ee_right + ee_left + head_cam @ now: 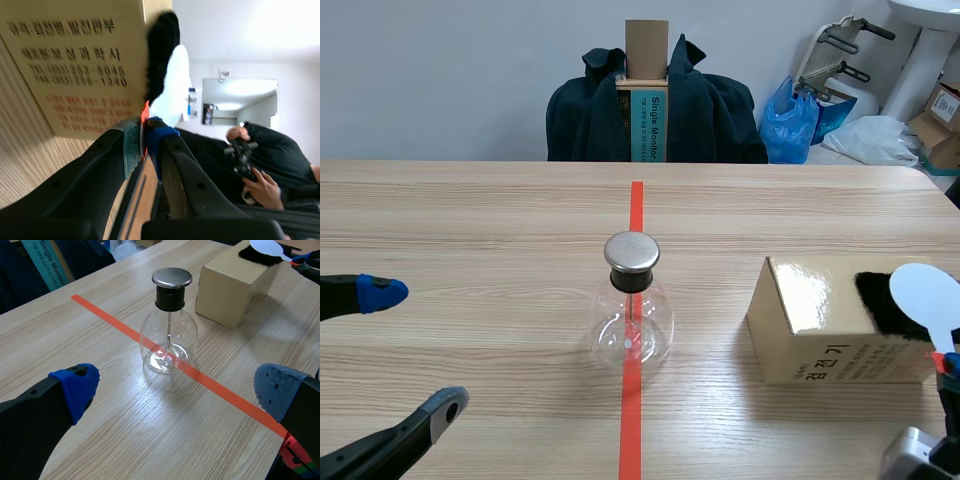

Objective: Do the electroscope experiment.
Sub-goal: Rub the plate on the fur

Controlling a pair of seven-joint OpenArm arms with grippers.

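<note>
Electroscope flask (631,300) stands mid-tabletop (470,220) on the red tape line (636,205), untouched. Charging looks like the step in hand: the right pincer (144,137), pinching the white paddle (925,295) by its handle, holds the disc against black fur (880,300) atop a cardboard box (820,330) near the right edge. Next, the paddle should go to the flask's metal cap (632,252). Left pincer (412,348) hovers spread wide, empty.

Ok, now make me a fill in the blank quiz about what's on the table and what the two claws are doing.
1. The glass flask stands on a strip of ___.
2. The left claw is ___ and holds nothing.
3. The ___ claw is shut on the white paddle by its handle.
4. The paddle's round end is on the black cloth atop the cardboard ___.
Missing words: tape; open; right; box.
</note>
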